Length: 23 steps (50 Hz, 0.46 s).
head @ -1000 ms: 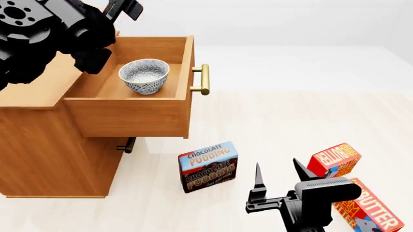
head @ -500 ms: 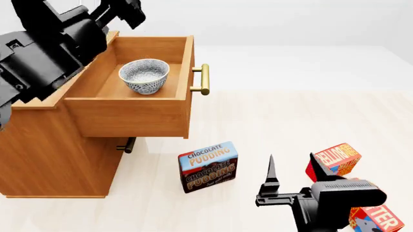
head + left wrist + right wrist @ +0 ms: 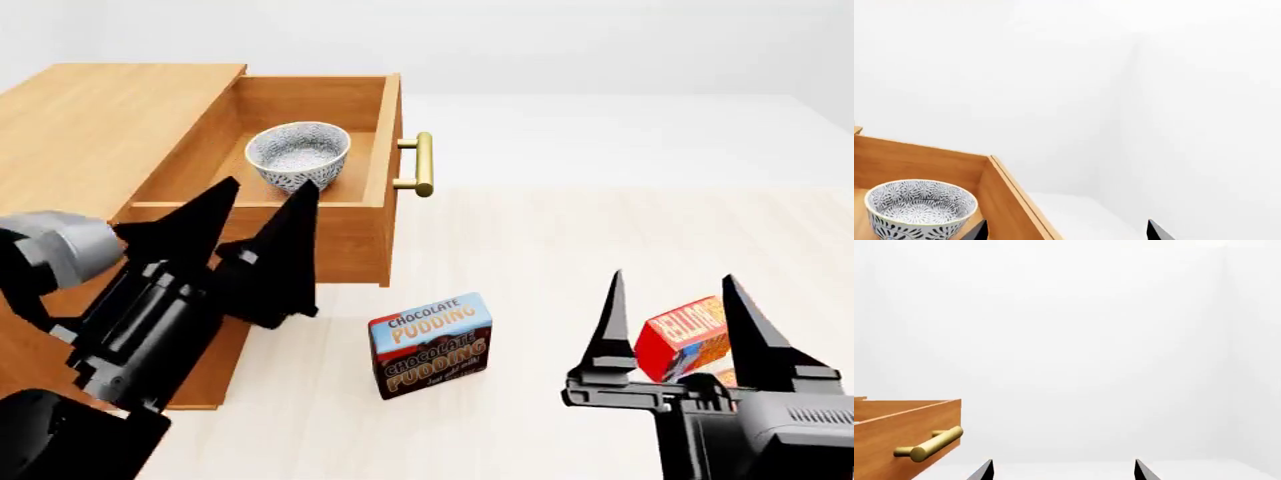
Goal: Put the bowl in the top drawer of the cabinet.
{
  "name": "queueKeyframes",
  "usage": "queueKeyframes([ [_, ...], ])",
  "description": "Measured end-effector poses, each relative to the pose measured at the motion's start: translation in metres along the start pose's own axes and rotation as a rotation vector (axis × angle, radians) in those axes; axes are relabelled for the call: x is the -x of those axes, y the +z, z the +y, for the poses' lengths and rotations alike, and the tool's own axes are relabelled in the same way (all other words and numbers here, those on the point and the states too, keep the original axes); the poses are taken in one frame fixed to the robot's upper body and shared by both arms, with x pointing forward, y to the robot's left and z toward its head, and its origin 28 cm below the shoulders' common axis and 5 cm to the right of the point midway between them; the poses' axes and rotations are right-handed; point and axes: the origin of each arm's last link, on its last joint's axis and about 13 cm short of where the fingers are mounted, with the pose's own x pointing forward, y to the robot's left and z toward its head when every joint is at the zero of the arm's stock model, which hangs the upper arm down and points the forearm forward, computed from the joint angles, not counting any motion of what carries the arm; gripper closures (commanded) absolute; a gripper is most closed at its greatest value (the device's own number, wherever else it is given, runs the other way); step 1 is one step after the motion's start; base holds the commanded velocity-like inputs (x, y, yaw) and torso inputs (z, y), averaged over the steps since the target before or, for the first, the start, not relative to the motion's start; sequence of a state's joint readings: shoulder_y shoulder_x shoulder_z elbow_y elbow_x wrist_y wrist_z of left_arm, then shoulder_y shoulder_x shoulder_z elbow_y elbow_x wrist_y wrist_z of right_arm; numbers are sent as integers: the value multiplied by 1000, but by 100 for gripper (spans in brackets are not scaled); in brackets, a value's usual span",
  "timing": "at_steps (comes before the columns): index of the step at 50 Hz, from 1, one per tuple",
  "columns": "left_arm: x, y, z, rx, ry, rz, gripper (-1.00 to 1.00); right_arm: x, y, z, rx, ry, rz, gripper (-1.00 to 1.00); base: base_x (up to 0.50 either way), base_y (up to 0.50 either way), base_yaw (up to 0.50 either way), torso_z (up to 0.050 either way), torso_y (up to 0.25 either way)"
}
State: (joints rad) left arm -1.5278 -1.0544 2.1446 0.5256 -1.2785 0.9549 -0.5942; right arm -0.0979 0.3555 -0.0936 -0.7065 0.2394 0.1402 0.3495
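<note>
The speckled white bowl (image 3: 298, 155) sits upright inside the top drawer (image 3: 267, 235), which is pulled out of the light-brown cabinet (image 3: 114, 110). The brass handle (image 3: 422, 164) shows on the drawer front. My left gripper (image 3: 270, 185) is open and empty in front of the drawer's near side wall, below the bowl in the head view. In the left wrist view the bowl (image 3: 917, 207) lies inside the drawer wall (image 3: 1011, 200), and the left gripper (image 3: 1066, 229) has its jaws wide apart. My right gripper (image 3: 674, 278) is open and empty, well to the drawer's right. The right wrist view shows the handle (image 3: 931, 444) beyond the right gripper (image 3: 1063, 466).
A chocolate pudding box (image 3: 430, 345) stands on the pale floor below the drawer. A red box (image 3: 683, 335) stands just behind my right gripper. White walls close the scene at the back.
My left arm has swung down from above the cabinet's back to low in front of the drawer. The right gripper has moved right and risen. The bowl has stayed in the drawer.
</note>
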Motion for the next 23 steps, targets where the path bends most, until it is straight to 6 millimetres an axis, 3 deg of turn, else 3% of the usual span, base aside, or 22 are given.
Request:
queueKeyframes([
  [11,42,-14,-11,35,-85,-195,-100,13,26,6,34,4,-114,-100,0,0,0,0,0],
  [23,69,-18,-14,-3,-89,-443,-100,28,45,9,62,-18,-239,-100,0,0,0,0,0],
])
